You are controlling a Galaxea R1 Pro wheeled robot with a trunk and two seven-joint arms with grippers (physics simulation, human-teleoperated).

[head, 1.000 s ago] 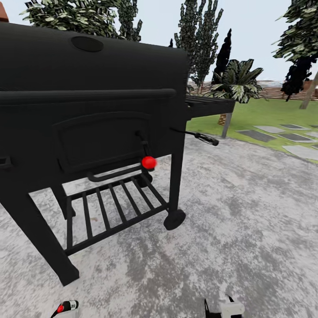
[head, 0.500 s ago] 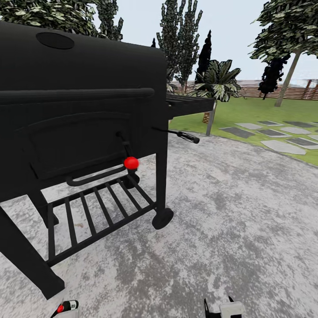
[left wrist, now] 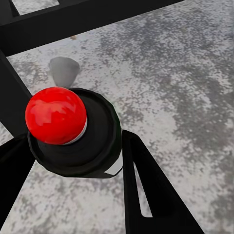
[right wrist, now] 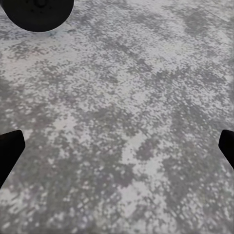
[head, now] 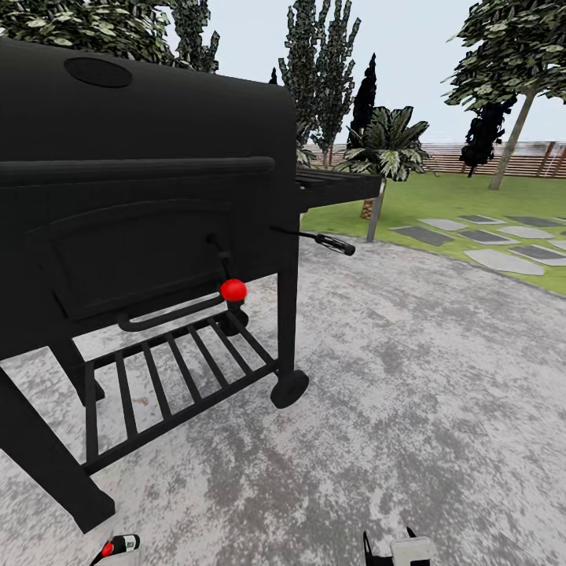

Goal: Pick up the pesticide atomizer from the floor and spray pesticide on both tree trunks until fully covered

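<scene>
Against half a second ago the head view matches in every part: nothing has shifted, and the camera has not turned as it did between the two earlier pictures.

The pesticide atomizer [left wrist: 68, 131] sits between the two black fingers of the left gripper [left wrist: 73, 161], which are closed against its dark body, the red top facing the wrist camera. In the head view the same bottle [head: 118, 544] shows at the near left edge, red top leftward, with the gripper itself cut off by the frame. The right gripper [right wrist: 117, 146] has its fingers spread wide, only two dark tips showing at the edges over the mottled grey paving [right wrist: 126, 112]; in the head view its white housing [head: 410, 550] and black fingers poke up at the near edge.

One large black barbecue grill [head: 141, 220] fills the left, its left side cut off, hiding what lies behind it. One red knob [head: 233, 290] stands on its front, and two wheels show. Far right, one tree [head: 511, 55] with a bare pale trunk [head: 512, 141] leans on the lawn [head: 472, 200] before the slatted fence [head: 472, 161]. One short palm [head: 385, 149] stands beyond the grill shelf.
</scene>
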